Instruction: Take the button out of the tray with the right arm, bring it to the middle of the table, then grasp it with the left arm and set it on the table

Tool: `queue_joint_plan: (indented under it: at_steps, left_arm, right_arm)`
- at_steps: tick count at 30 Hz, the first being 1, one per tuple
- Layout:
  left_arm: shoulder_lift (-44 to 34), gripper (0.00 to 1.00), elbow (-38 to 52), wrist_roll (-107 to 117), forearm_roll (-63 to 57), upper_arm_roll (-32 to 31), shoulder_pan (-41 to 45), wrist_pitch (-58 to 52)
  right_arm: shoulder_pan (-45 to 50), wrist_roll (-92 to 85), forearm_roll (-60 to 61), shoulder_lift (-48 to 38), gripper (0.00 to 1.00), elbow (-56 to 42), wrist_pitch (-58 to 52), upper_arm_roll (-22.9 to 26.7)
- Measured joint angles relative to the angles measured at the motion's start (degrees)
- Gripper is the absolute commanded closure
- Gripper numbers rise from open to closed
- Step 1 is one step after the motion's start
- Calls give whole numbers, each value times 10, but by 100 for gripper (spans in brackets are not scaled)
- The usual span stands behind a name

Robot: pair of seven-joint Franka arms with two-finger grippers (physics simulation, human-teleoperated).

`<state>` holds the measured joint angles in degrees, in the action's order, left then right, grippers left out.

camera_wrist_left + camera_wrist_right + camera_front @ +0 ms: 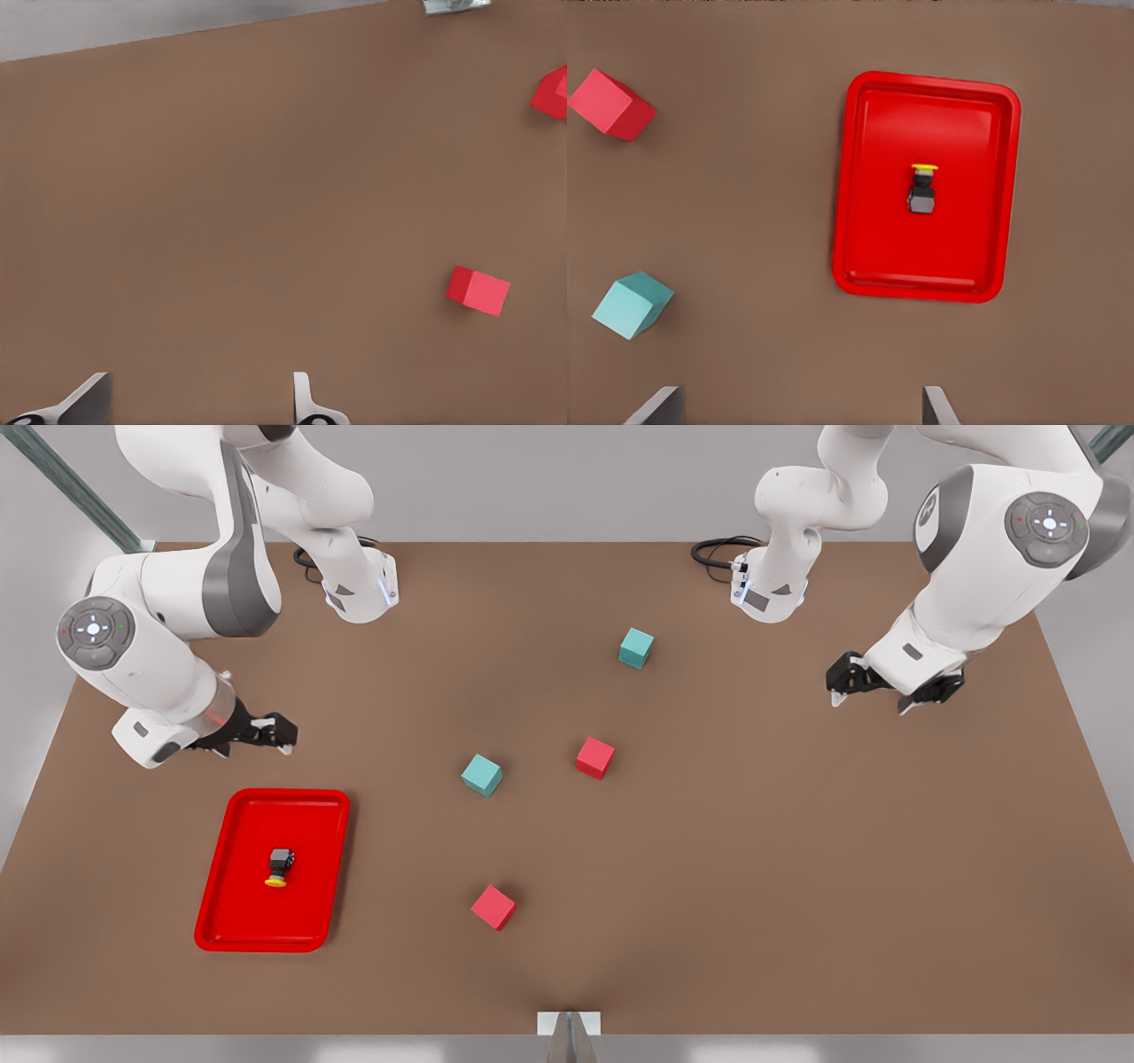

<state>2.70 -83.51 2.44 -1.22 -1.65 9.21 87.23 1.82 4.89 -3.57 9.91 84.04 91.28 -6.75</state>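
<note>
The button (pixel 280 866) lies on its side in the middle of the red tray (pixel 266 942), its yellow cap toward the table's front edge. My right gripper (pixel 252 737) hovers open above the table just behind the tray, at the front view's left. The right wrist view looks down on the button (pixel 923 188) inside the tray (pixel 921 290), with my right gripper (pixel 797 405) open and empty. On the front view's right, far from the tray, my left gripper (pixel 877 695) hangs open and holds nothing. Under the left gripper (pixel 195 398) is bare brown table (pixel 221 221).
Two teal cubes (pixel 636 647) (pixel 482 774) and two red cubes (pixel 594 757) (pixel 493 906) are scattered around the table's middle. A small metal bracket (pixel 569 1027) sits at the front edge. Both arm bases stand along the back edge.
</note>
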Motion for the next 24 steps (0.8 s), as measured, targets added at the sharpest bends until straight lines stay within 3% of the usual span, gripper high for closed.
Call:
queue_joint_plan:
  at_steps: [7,13,17,24]
  left_arm:
    - [25,0,0,5,-1,0,1,14]
    - [61,0,2,7,-2,-1,10,21]
    - [69,0,2,9,-2,-1,8,24]
    - [71,0,3,10,-2,-1,9,27]
  right_arm:
    - [-19,4,4,26,0,2,7,-1]
    - [-57,6,4,113,0,13,16,-1]
    - [-109,5,0,171,0,102,109,0]
    - [-147,-10,-11,281,0,122,298,0]
